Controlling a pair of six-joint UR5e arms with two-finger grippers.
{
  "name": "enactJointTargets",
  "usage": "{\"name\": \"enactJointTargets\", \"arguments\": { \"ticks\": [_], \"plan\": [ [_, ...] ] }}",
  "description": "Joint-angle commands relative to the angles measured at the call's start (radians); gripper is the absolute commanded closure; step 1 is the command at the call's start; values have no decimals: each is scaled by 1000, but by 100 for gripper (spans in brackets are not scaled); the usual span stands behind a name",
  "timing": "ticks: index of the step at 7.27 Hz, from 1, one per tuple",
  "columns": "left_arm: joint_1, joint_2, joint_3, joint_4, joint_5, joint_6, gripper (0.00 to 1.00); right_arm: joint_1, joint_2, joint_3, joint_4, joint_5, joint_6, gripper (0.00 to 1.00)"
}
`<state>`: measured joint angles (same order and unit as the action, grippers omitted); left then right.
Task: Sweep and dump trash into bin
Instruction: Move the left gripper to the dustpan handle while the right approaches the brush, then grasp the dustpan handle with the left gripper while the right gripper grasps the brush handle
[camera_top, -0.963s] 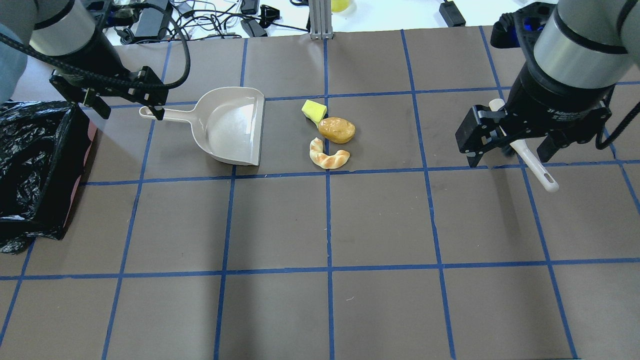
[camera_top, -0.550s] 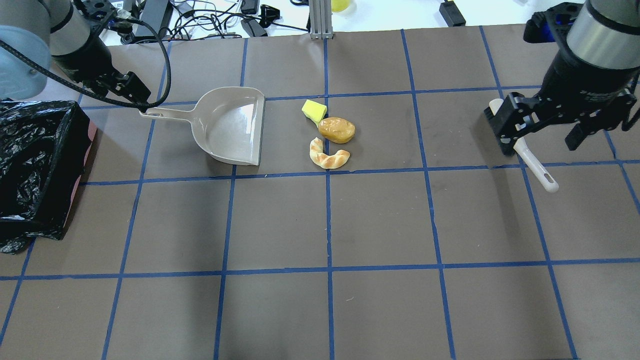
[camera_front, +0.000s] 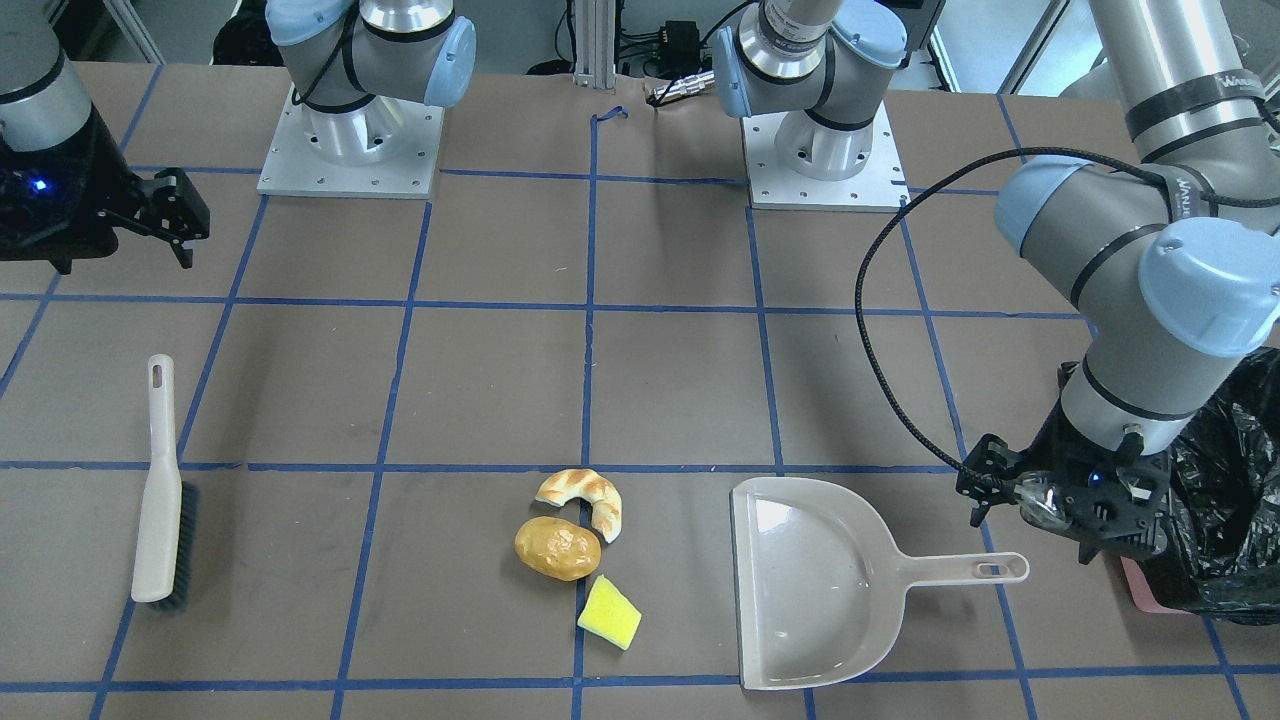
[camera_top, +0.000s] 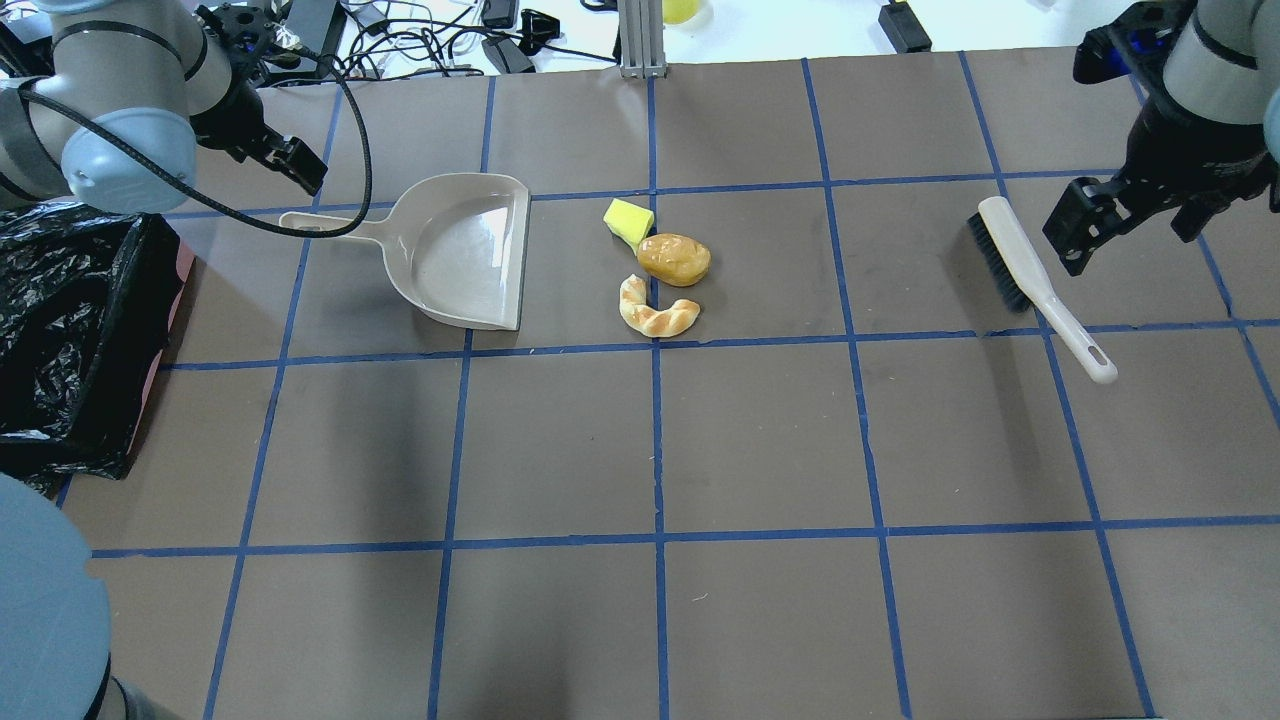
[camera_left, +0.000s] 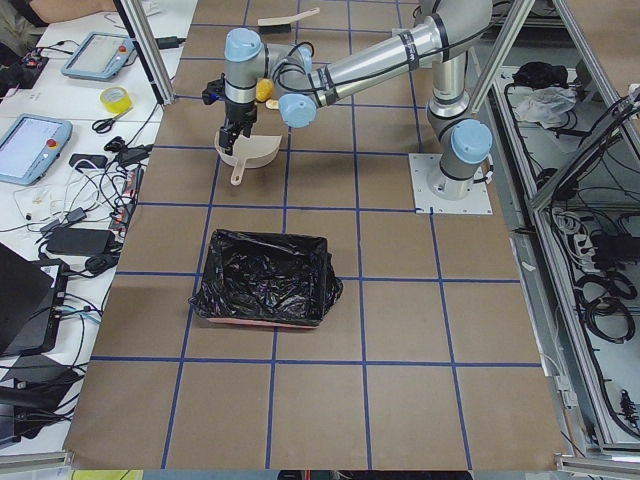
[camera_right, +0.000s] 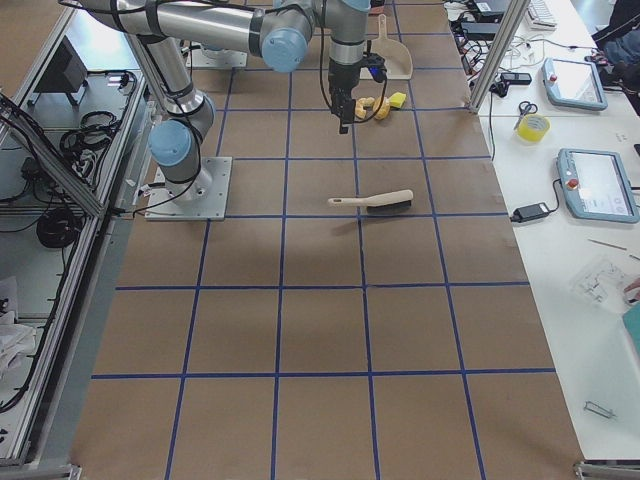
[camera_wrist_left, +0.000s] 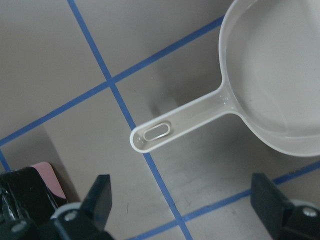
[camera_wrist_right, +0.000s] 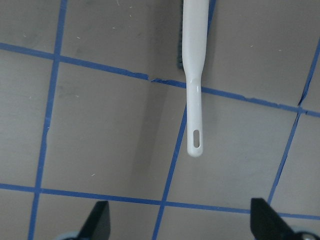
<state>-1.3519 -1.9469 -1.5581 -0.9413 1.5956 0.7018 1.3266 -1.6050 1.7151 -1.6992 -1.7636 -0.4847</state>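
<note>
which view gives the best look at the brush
The exterior front-facing view: the brush lies whole and large there, with its hanging hole, pale handle and dark bristles all clear. Overhead exterior also shows it whole, a little smaller. Exterior right shows it small and far off. The right wrist view catches only the handle and a bit of the bristles.

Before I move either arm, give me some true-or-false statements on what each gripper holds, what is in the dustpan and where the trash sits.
1. The dustpan is empty. True.
2. The right gripper is shut on the brush. False: it is open, and the brush lies untouched on the table.
3. The croissant, potato lump and sponge wedge lie on the table between dustpan and brush. True.
4. The left gripper grips the dustpan's handle. False: it is open, near the handle's end and not touching it.
</note>
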Motion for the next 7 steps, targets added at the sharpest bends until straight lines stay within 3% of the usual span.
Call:
{"name": "enactJointTargets", "arguments": {
  "ticks": [1,4,6,7],
  "plan": [
    [-13,-14,-10,6,-26,299,0,-90,64,46,-92,12,-128,0],
    [5,-35,-7,-34,59,578,0,-156,201,77,-163,91,-229,0],
    [17,-84,33,-36,52,839,0,-158,269,78,-220,90,-267,0],
    [17,-95,58,-107,29,872,0,-158,298,78,-244,89,-279,0]
  ]
}}
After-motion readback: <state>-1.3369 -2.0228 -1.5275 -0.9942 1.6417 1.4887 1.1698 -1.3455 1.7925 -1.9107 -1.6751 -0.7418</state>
